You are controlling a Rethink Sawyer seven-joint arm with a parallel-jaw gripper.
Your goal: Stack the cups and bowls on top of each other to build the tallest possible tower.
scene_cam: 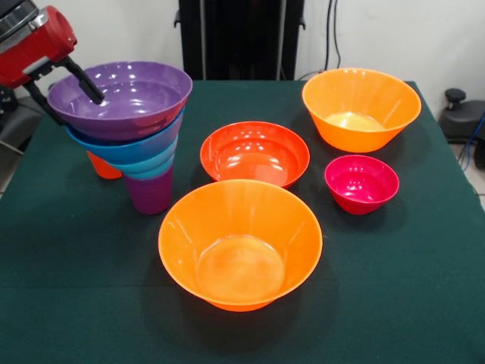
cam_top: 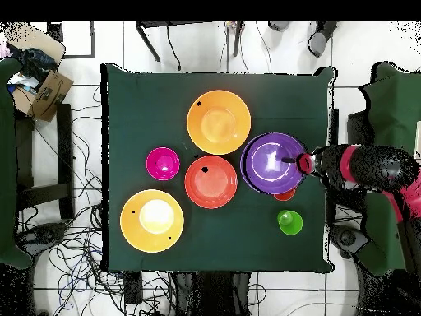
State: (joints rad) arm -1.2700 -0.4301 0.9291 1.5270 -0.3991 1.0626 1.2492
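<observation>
The tower stands at the table's left in the front view: a purple tumbler [scene_cam: 150,194], a teal bowl [scene_cam: 155,167], a blue bowl [scene_cam: 125,149] and a large purple bowl [scene_cam: 140,95] on top; from overhead only the purple bowl [cam_top: 271,163] shows. My gripper [scene_cam: 77,110] [cam_top: 301,162] straddles the purple bowl's rim, one finger inside and one outside, jaws apart. An orange cup [scene_cam: 101,167] [cam_top: 285,195] stands behind the tower. A green cup [cam_top: 289,222] shows only overhead.
One large orange bowl [scene_cam: 240,243] [cam_top: 219,122] sits at the front centre, the other [scene_cam: 361,106] [cam_top: 152,220] at the back right. A shallow red-orange bowl [scene_cam: 255,152] [cam_top: 210,181] sits mid-table. A small magenta bowl [scene_cam: 361,183] [cam_top: 163,163] sits to its right.
</observation>
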